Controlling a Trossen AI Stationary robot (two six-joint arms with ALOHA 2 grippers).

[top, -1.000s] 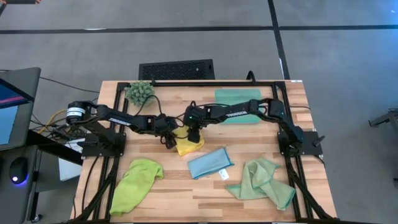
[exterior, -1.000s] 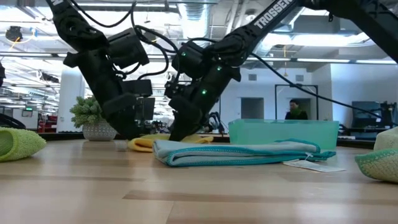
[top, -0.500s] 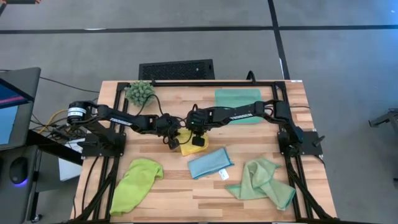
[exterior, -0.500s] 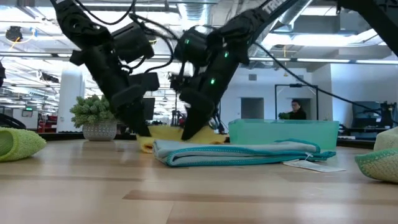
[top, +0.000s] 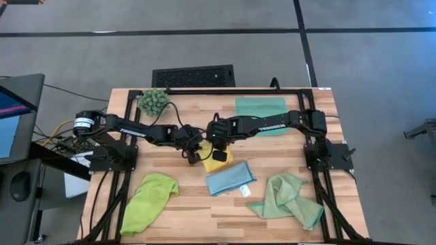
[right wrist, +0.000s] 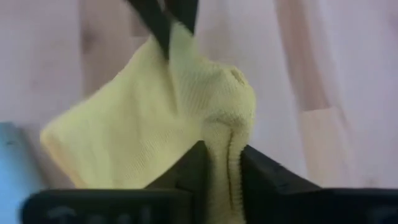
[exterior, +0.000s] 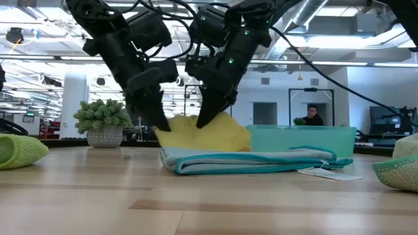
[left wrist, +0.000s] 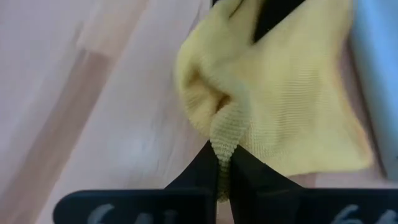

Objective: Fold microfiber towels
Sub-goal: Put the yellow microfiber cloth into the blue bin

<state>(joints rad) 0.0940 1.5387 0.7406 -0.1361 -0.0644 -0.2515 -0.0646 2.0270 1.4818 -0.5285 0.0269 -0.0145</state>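
The yellow towel (top: 222,158) hangs bunched between my two grippers near the table's middle, raised above the wood in the low view (exterior: 206,132). My left gripper (top: 195,156) is shut on its left end and my right gripper (top: 216,148) on the middle of its top edge. Its lower edge is hidden behind the folded light blue towel (exterior: 248,160). A lime green towel (top: 150,199) lies crumpled near the front left. A pale sage green towel (top: 286,197) lies at the front right. My left gripper pinches a bunched fold at the yellow towel's edge (left wrist: 224,140) between its two fingers, slanting down from the table's left. The cloth spreads away from the fingers, slack. My right gripper pinches a bunched, hemmed fold of the yellow towel (right wrist: 227,140) between its two fingers, slanting down from the table's right. The cloth hangs loosely below and toward the other gripper.
A teal tray (top: 260,107) sits at the far right and a small spiky plant (top: 154,100) at the far left. The light blue towel (top: 230,178) with its white tag (top: 245,191) lies just in front of the yellow one. Black frame rails run along both sides.
Both grippers have shut on the yellow towel and risen, the left also shifting toward the table's right. The towel, flat and crumpled on the wood a second ago, is now lifted by its two held parts and hangs between them.
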